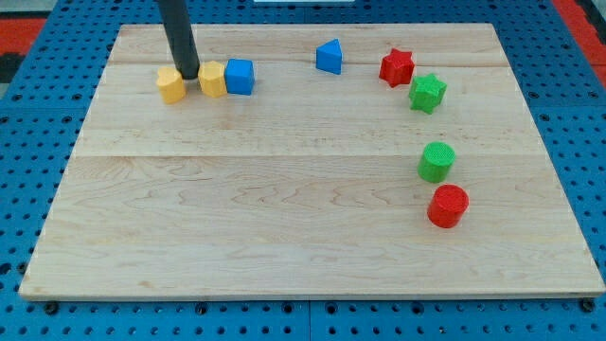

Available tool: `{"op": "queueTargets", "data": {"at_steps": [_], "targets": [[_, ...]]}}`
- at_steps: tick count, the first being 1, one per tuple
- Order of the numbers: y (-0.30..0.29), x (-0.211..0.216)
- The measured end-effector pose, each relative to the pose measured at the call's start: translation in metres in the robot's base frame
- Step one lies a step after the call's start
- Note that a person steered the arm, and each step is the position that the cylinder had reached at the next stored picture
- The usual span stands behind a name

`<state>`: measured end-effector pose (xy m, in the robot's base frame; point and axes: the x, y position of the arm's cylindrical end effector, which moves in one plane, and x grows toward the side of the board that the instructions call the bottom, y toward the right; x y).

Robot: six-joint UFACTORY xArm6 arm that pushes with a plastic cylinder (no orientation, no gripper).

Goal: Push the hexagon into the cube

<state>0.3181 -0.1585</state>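
Yellow hexagon (pixel 212 79): far left part of the wooden board (pixel 284 218), its right face touching the blue cube (pixel 240 77). The two sit side by side in one row along the far edge.

Blue cube: just right of the yellow hexagon, in contact with it.

My tip (pixel 188 75): lower end of the dark rod, down on the board in the narrow gap between the two yellow blocks. It stands against the left side of the yellow hexagon. It has no jaws and holds nothing; it only bears against the block's side.

Second yellow block (pixel 170 84): just left of my tip, near the board's far left corner. It is heart-shaped, with rounded lobes, unlike the hexagon.

Blue triangular block (pixel 329 57): far edge, near the middle, well apart from the cube.

Red star (pixel 397 67): far right area.

Green star (pixel 427 93): just beside the red star, to its right and slightly nearer, almost touching it.

Green cylinder (pixel 436 162): right side, about mid-depth.

Red cylinder (pixel 447 206): just near of the green cylinder, close to it, slightly further right.

Blue perforated table (pixel 28 142): surrounds the board on all sides.
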Motion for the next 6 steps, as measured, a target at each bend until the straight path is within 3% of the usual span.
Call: {"op": "queueTargets", "data": {"at_steps": [1,2,3,5,6], "targets": [[0.011,0.022],[0.005,-0.024],[-0.005,-0.032],[0.07,-0.042],[0.076,-0.048]]}}
